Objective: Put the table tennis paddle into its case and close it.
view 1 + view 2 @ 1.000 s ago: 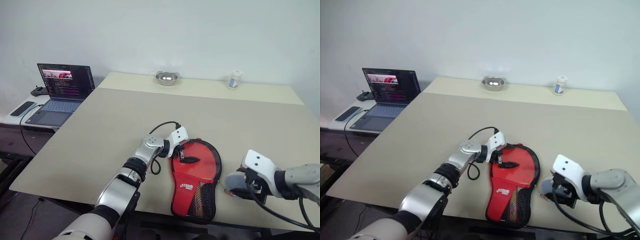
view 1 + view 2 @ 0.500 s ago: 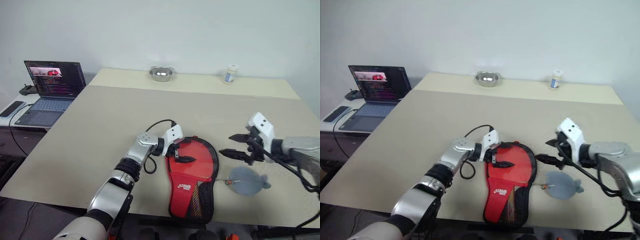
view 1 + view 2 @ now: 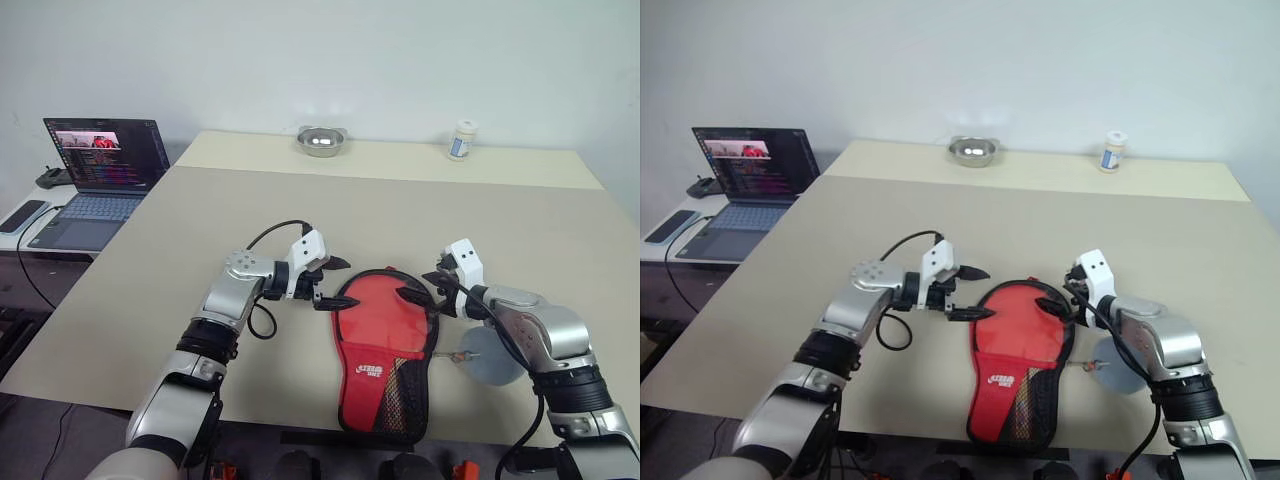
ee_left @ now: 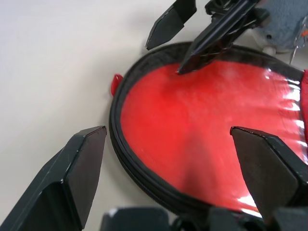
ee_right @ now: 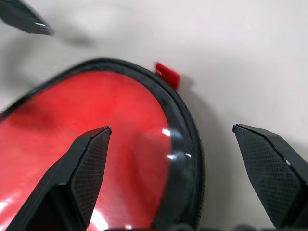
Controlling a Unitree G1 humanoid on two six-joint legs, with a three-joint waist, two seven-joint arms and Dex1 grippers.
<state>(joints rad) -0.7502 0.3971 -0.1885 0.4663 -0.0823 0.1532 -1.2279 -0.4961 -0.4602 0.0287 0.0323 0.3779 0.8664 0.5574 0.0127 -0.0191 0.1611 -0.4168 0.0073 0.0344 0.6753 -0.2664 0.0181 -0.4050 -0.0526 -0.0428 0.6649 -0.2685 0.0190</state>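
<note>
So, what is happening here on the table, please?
A humanoid robot works on a red case lying flat on the table. Its left hand and right hand hover open at the two sides of the case's round end, gripping nothing. A grey fish-shaped tag lies beside the case. The paddle itself cannot be made out.

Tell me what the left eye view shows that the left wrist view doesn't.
Left eye view: the laptop, the metal bowl and the small bottle at the table's far edge, plus the case's white lettering and mesh pocket. Left wrist view: a close look at the red tab on the rim. Both: the red case, and the left gripper and right gripper, both open.
</note>
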